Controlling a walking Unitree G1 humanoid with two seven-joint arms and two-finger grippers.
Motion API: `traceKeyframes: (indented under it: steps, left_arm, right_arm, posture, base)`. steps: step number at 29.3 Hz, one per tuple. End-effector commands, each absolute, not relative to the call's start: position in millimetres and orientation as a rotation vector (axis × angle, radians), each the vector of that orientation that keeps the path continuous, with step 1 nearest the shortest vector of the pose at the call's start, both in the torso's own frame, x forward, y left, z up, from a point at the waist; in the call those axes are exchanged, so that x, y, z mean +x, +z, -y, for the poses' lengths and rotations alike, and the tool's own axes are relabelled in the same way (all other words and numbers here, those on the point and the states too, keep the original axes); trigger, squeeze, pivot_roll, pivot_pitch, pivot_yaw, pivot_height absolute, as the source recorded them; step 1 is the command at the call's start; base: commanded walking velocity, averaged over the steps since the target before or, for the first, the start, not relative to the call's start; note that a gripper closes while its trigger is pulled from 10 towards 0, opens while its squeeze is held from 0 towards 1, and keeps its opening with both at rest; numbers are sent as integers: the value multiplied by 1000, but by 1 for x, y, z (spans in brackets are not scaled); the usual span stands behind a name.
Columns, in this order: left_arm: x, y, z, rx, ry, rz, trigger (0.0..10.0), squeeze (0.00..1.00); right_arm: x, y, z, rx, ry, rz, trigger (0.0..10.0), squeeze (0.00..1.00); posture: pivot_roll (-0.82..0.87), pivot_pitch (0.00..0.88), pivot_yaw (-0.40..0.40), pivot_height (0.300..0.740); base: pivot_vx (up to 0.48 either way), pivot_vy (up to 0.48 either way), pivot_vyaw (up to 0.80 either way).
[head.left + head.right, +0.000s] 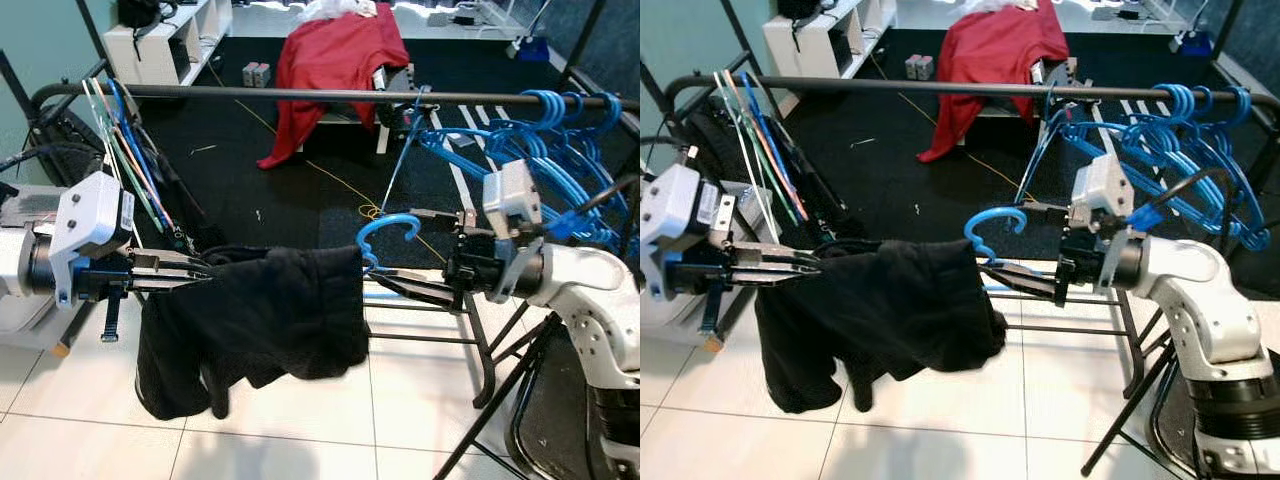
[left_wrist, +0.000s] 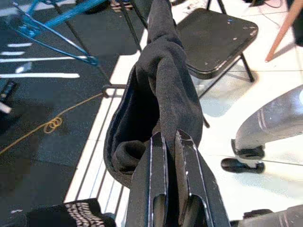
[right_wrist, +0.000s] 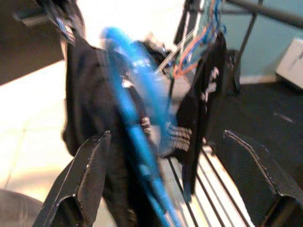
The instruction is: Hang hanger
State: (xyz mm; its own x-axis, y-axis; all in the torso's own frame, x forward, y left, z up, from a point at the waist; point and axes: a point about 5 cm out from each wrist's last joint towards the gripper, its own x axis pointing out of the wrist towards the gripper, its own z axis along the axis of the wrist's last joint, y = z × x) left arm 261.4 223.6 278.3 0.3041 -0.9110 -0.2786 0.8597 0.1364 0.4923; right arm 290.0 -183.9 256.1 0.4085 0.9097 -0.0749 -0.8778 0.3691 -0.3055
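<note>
Left gripper [image 2: 170, 146] is clamped on the black fabric garment [image 1: 270, 320] draped over the blue plastic hanger [image 1: 388, 232]; right gripper [image 3: 175, 175] sits spread wide around its neck, below the black metal rail [image 1: 300, 94]. Your risk: with those 2 fingers loose, the hook tips or the garment slides off during the lift.

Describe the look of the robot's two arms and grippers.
Both arms are silver-white with a black collar at the wrist. Each carries a boxy light-grey camera block on top. The left gripper and right gripper each end in two long, thin black fingers. The left mount has blue fittings.
</note>
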Motion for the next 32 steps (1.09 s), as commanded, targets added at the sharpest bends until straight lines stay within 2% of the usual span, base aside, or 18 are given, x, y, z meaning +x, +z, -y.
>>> traceKeyframes:
  steps: [1, 11, 21, 22, 23, 24, 27, 28, 32]
  left_arm:
    - [257, 287, -221, 683, -1317, 118, 10000, 0]
    - [255, 284, -209, 674, -1393, 139, 10000, 0]
    - [254, 286, -204, 670, -1424, 152, 10000, 0]
    - [254, 286, -204, 668, -1428, 156, 10000, 0]
    - [254, 286, -204, 668, -1428, 156, 10000, 0]
    - [254, 286, -203, 666, -1432, 158, 10000, 0]
    - [254, 286, -203, 666, -1432, 158, 10000, 0]
    - [254, 286, -202, 663, -1436, 161, 10000, 0]
    - [252, 288, -199, 651, -1450, 174, 10000, 0]
  right_arm:
    - [290, 255, 183, -360, 1146, 104, 10000, 0]
    - [275, 231, 188, -465, 1236, -98, 10000, 0]
    - [273, 225, 191, -511, 1252, -155, 10000, 0]
    - [276, 223, 190, -522, 1236, -161, 6392, 0]
    - [276, 223, 190, -522, 1236, -161, 6392, 0]
    - [277, 222, 189, -530, 1227, -164, 3647, 0]
    - [277, 222, 189, -530, 1227, -164, 3647, 0]
    - [280, 221, 187, -533, 1215, -159, 0, 0]
    - [283, 220, 180, -532, 1209, -137, 0, 0]
  posture:
    - [-80, 115, 21, 740]
    - [-87, 93, 18, 740]
    - [-91, 96, 23, 740]
    - [-91, 96, 23, 740]
    - [-91, 96, 23, 740]
    - [-91, 96, 23, 740]
    - [-91, 96, 23, 740]
    - [-88, 97, 21, 740]
    - [-88, 97, 21, 740]
  base:
    - [0, 0, 0]
    - [0, 0, 0]
    - [0, 0, 0]
    - [0, 0, 0]
    - [0, 0, 0]
    - [0, 0, 0]
    - [0, 0, 0]
    - [0, 0, 0]
    - [0, 0, 0]
